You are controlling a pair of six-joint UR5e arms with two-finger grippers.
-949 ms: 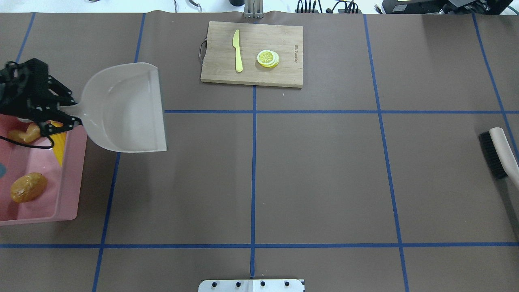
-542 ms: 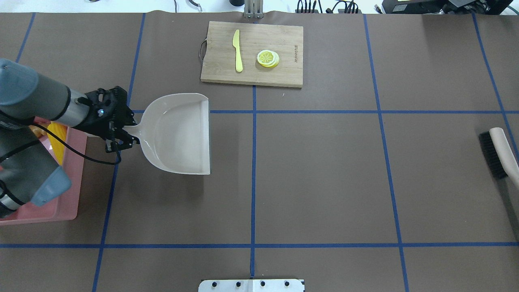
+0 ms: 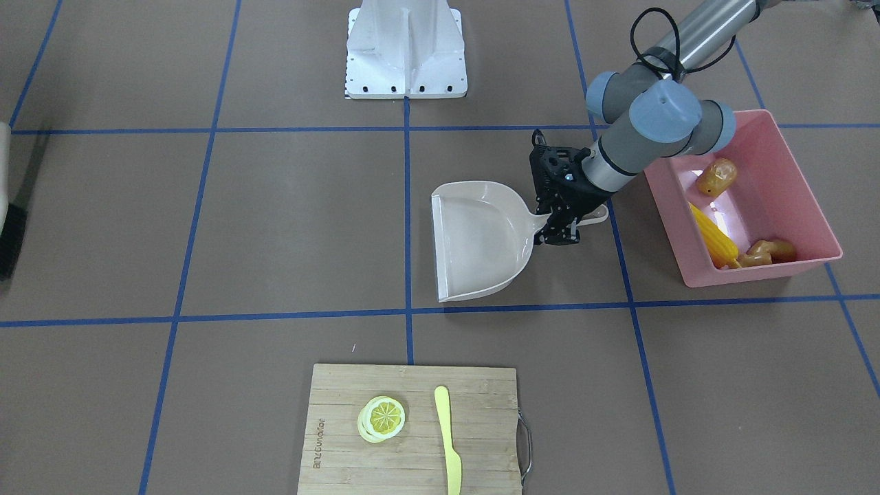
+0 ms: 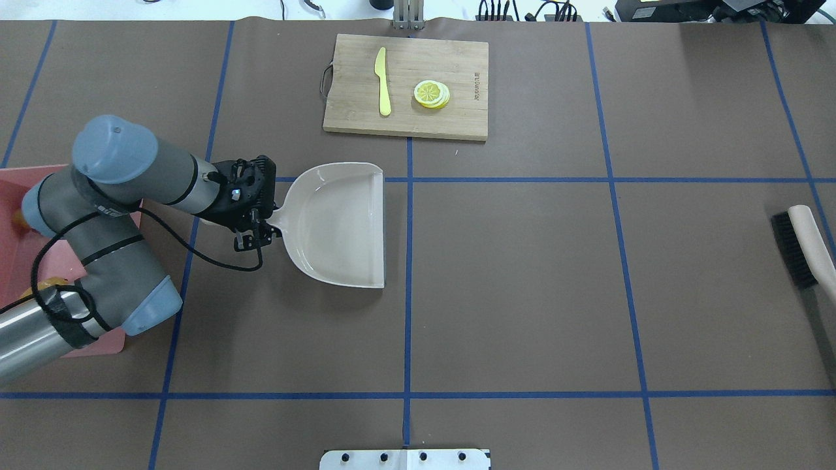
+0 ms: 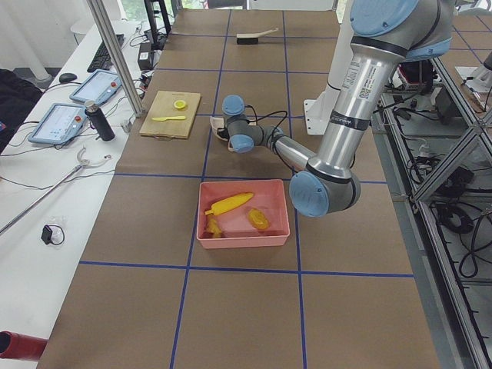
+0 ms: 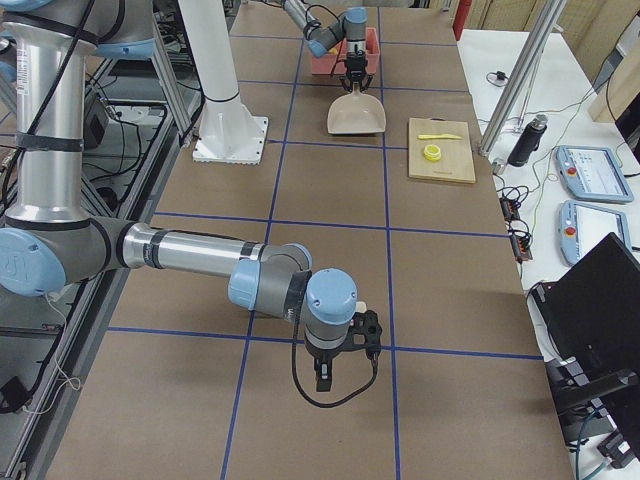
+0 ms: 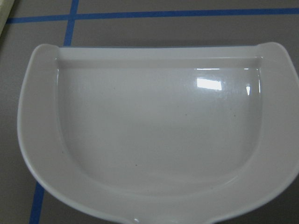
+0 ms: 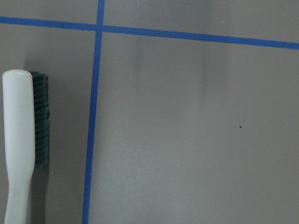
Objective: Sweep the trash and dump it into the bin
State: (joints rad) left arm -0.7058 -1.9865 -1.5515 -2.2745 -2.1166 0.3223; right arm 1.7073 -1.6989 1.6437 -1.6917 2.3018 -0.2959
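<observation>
All three pieces of trash lie in the pink bin point(image 3: 756, 271): the corn cob point(image 3: 713, 237) along its near side, the ginger root point(image 3: 766, 252) in a corner just beside it, and the potato point(image 3: 716, 177) apart at the other end. What's left, by my reading, is only parking the white dustpan point(image 4: 339, 225).

Your left gripper point(image 4: 261, 230) has its fingers clamped on the dustpan's handle. The pan sits level and empty, its lip just short of the centre tape line. I can't tell whether it touches the paper or hangs just above it. Release while it's airborne and it will likely drop and skid. The left arm's elbow hangs over the bin, so a careless swing back could clip a wall and shove the bin or tip it. Push the pan much farther towards the cutting board point(image 4: 457, 121) and you may nudge it, along with the lemon slice point(image 4: 432, 94) and the yellow knife point(image 4: 383, 81).

The right gripper point(image 6: 338, 362) hovers by the brush point(image 4: 793, 251) lying at the table's edge – whether its fingers are apart or together, I can't tell.

Compared with the earlier overhead frames, the dustpan has travelled from right beside the bin out towards mid-table, the arm stretching after it; brush, board, knife and lemon haven't moved
</observation>
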